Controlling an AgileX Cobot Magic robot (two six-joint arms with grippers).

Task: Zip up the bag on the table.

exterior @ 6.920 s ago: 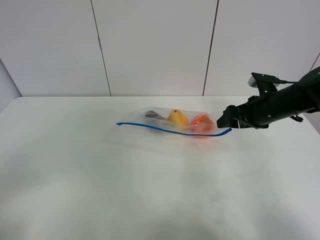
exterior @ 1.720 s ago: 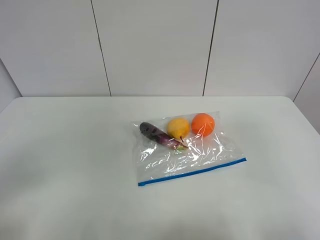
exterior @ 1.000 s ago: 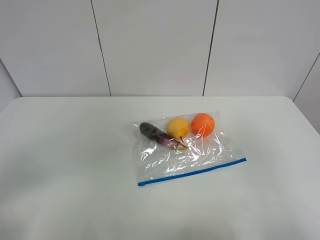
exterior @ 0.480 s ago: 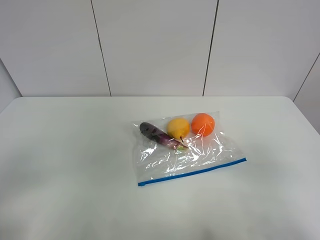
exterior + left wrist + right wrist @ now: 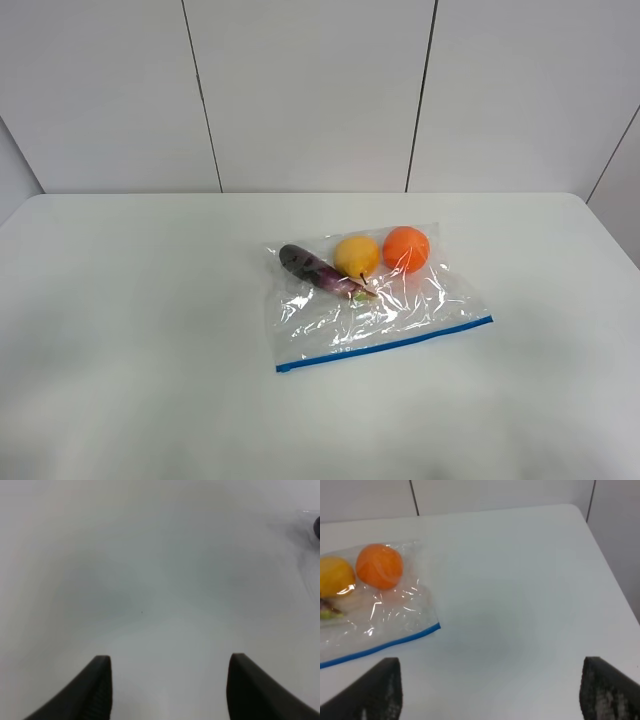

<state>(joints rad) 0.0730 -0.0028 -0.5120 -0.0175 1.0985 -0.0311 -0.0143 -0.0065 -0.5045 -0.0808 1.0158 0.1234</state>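
The left jaws stand part open and the right jaws spread wide, with nothing between them: left gripper point(image 5: 167, 690) hangs over bare table point(image 5: 130, 300), right gripper point(image 5: 490, 690) hangs over the table near its right corner, and neither one shows in the high view, so you have both arms pulled well back.

What changed: about seven seconds back the right arm was at the bag's right end with the blue strip lifted and bowed. Now the arm is gone and the bag point(image 5: 375, 305) lies flat, right of the table's centre, with the blue zip strip point(image 5: 385, 345) along the near edge, running up toward the right. Nothing has moved over the last couple of seconds.

What that means for you: the strip reads as one thin, straight, unbroken blue line, so my call is the seal is most likely closed and the task done or nearly so. You can't confirm from this height that every bit of the track is pressed shut; the right wrist view only shows the strip's right end point(image 5: 385, 645), which looks flat.

Count:
- one bag
- one zip strip
- one eggplant point(image 5: 315, 268), far-left inside the bag
- one yellow fruit point(image 5: 356, 256), touching the eggplant
- one orange point(image 5: 406, 249), just beside the yellow fruit
- two grippers, both free
- one table
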